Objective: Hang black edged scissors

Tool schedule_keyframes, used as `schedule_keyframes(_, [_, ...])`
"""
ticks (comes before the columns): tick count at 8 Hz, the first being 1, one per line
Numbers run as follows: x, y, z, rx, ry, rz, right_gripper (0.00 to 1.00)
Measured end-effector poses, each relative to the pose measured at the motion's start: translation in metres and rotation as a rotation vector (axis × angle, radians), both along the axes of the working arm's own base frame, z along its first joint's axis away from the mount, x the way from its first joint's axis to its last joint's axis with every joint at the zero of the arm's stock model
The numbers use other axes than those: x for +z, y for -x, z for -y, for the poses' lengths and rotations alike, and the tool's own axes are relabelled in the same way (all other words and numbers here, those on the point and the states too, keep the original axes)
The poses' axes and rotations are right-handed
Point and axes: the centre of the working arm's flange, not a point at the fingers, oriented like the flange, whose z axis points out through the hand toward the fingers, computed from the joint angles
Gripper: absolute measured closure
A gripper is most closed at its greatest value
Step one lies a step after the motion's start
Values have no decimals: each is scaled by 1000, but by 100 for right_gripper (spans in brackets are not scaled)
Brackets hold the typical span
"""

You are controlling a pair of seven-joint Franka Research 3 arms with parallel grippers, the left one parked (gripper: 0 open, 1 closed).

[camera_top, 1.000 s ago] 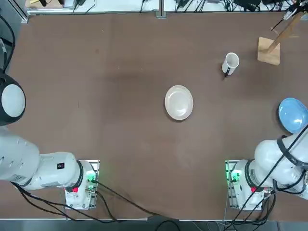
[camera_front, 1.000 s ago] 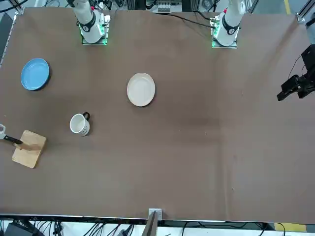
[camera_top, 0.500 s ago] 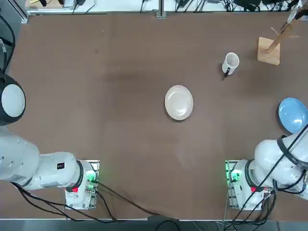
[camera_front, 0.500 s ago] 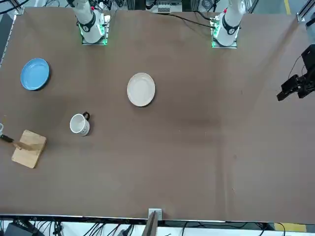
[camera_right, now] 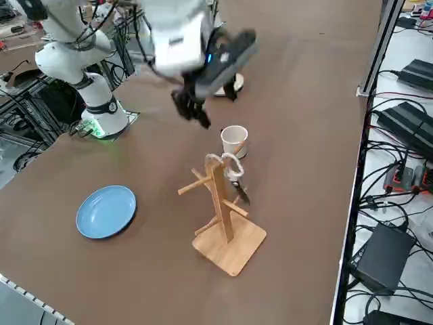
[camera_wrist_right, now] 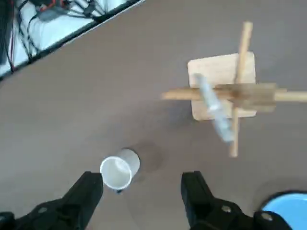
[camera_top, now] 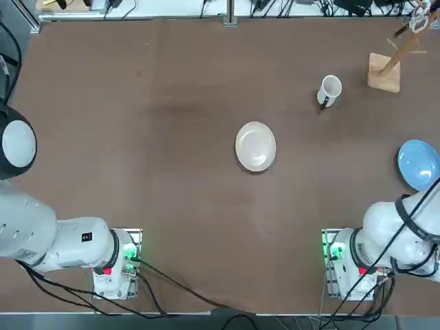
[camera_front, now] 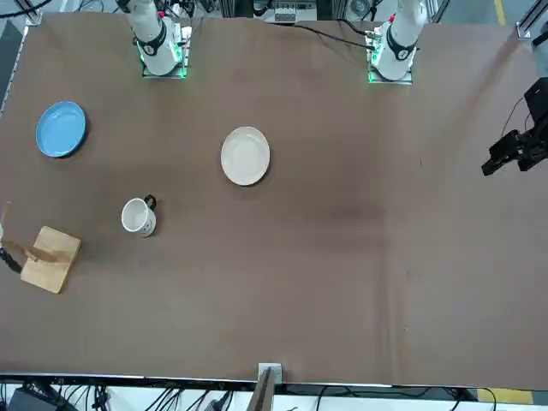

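The black edged scissors [camera_right: 233,173] hang by a handle loop from the top of the wooden peg rack [camera_right: 220,202], blades pointing down. In the wrist view the scissors [camera_wrist_right: 214,113] lie across the rack [camera_wrist_right: 236,87] well beyond my fingers. My right gripper [camera_right: 195,112] hovers open and empty above the table, back from the rack towards the white mug [camera_right: 233,140]. The wrist view shows both fingers [camera_wrist_right: 89,192] spread wide with only the mug [camera_wrist_right: 119,170] and table between them. The rack [camera_top: 385,69] stands at the far right in the top view.
A blue plate [camera_right: 106,211] lies near the right edge, on the robot's side of the rack. A cream plate [camera_top: 255,146] sits mid-table. The mug [camera_top: 329,89] stands left of the rack. The table's far edge [camera_top: 227,17] runs just behind the rack.
The gripper has drawn away from the rack's top. The scissors stay on the rack and have swung from held up to hanging down.
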Motion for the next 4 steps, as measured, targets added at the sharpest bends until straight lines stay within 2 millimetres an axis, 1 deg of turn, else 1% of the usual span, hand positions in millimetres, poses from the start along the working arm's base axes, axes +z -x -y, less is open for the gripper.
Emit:
schedule_keyframes(1, [26, 5, -38, 60, 45, -9, 0])
schedule_keyframes(2, [46, 10, -73, 112, 83, -21, 0])
schedule_keyframes(3, [58, 14, -102, 156, 117, -31, 0])
schedule_keyframes(4, [66, 18, -128, 194, 136, -42, 0])
